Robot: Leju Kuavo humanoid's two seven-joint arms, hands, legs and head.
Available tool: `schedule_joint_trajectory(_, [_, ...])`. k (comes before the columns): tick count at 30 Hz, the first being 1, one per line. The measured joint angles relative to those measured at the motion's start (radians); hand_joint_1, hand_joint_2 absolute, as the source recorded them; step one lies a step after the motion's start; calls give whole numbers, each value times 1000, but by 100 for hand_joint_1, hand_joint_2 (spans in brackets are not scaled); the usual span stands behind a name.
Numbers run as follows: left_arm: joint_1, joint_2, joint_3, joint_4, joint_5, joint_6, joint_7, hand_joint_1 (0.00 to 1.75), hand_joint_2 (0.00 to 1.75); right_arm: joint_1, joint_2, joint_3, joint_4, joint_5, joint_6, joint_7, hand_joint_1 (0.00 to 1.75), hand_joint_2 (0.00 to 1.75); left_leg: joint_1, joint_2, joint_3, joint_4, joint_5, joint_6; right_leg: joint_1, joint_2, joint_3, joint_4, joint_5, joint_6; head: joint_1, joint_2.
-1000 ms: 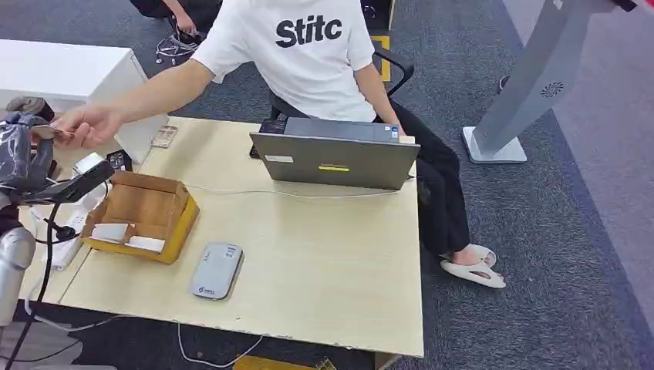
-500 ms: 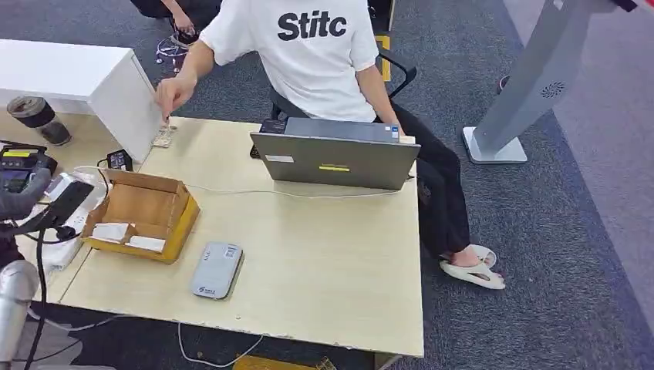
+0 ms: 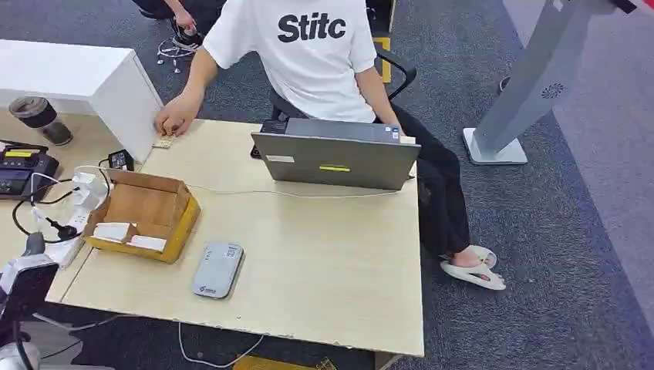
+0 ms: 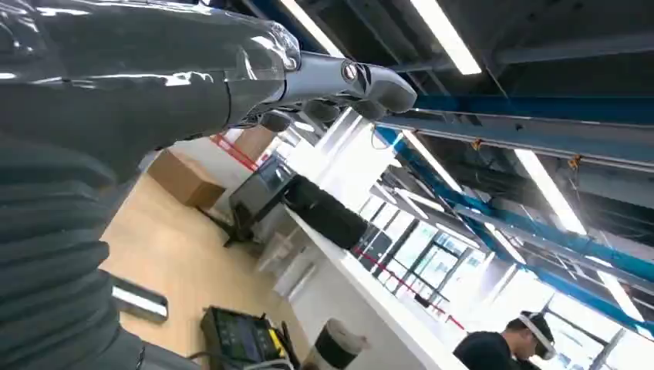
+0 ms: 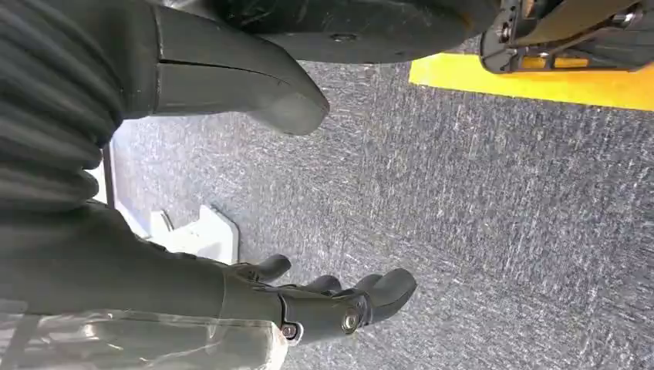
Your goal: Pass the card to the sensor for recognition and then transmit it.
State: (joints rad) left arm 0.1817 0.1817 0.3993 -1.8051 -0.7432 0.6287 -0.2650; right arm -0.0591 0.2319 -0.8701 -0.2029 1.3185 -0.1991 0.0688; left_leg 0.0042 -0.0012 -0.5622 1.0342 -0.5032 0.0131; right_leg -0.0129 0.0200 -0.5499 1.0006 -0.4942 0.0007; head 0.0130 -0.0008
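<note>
Resting under a person's hand at the worktop's far corner beyond the cardboard box, the card is already handed over, and the sensor is lying just beside the box, which is holding white packets. Left hand and right hand are both holding nothing, fingers loosely apart.

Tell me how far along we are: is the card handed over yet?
Done, it seems: the card lies at the table's far edge under the person's hand. Whether the sensor read it cannot be told. In hand: nothing; the left hand is empty with its fingers out, and the right hand hangs open over the carpet. Left: probably nothing.
</note>
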Motion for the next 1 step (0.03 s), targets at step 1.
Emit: schedule_joint_trajectory(1, [23,-32,20,-15,35,-5,-41,0,175,1,0,-1,0,-7,-1,-4,0,175,0,0,0,0,0,0,0,1,0,0,0,0,0,0])
